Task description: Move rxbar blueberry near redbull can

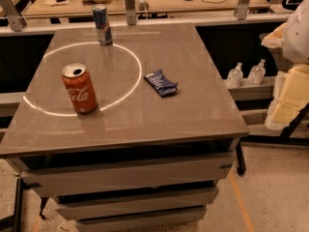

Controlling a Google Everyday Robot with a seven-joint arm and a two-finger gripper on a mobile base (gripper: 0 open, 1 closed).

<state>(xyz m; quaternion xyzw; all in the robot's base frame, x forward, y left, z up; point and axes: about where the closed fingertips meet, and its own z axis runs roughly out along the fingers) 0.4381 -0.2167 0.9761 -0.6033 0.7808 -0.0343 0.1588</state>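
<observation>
Here the worktop [193, 115] holds a cola can [79, 88] front left, a slim can [102, 24] at its far edge, and the snack bar [161, 83] right of centre, well apart from the slim can. The bar is a flat, crinkled dark-blue wrapper, its long axis running far-left to near-right. The tool is in view at the right edge, fully open and well to the right of the bar.

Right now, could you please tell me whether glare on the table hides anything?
Camera view: a bright ring of reflected light crosses the table, skirting the redbull can and Coca-Cola can; the rxbar blueberry lies outside it, unobscured; warm, dim lighting; the gripper is in view at the right edge.
</observation>
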